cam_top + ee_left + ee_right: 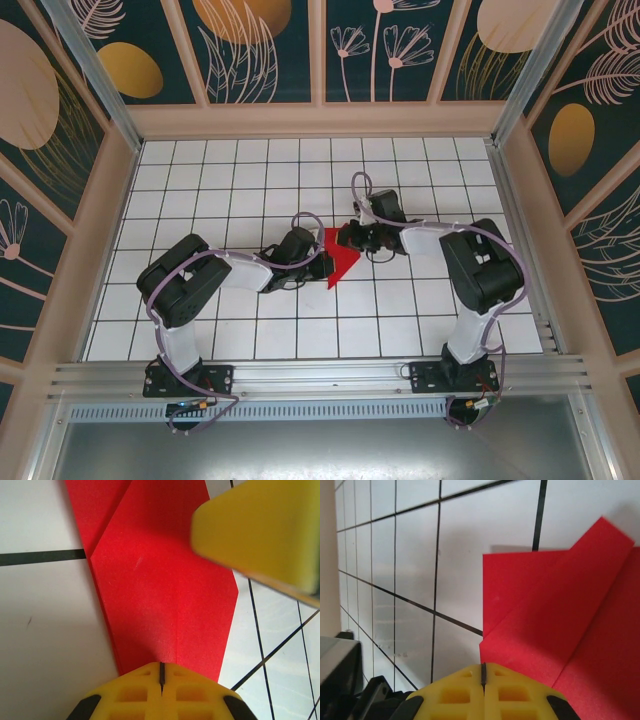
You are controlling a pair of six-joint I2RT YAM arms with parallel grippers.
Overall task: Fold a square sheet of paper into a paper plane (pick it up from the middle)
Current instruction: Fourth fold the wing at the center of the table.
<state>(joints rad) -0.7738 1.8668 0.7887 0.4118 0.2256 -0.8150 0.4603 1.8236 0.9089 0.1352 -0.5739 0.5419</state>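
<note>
The red paper (342, 262) lies flat in the middle of the white counter (250, 180), right between the two arms. It is not a plain square now. It looks like a pointy shape, with the point toward the near side. Up close I can see a fold line (176, 650) and a flap (555, 615) folded over on top. So I think the plane is partly made but not done.

The left end effector (161, 672) is pinched all the way closed. Its two yellow fingers (135, 695) touch each other, with just a thin dark line between them. It has nothing in its grip. Its tip sits low at the edge of the paper, by the end of the fold line. I think it is pushing down there so the paper cannot slide.

The right end effector (483, 672) is closed tight too and holds nothing. Its tip is low at another edge of the paper, next to the folded flap. From the left arm's camera it looks like a big yellow block over part of the paper.

I think both are closed because closed fingers make a good blunt tip for pressing a fold flat. The paper is thin, so it could slip or crumple if one pushes sideways too hard.
</note>
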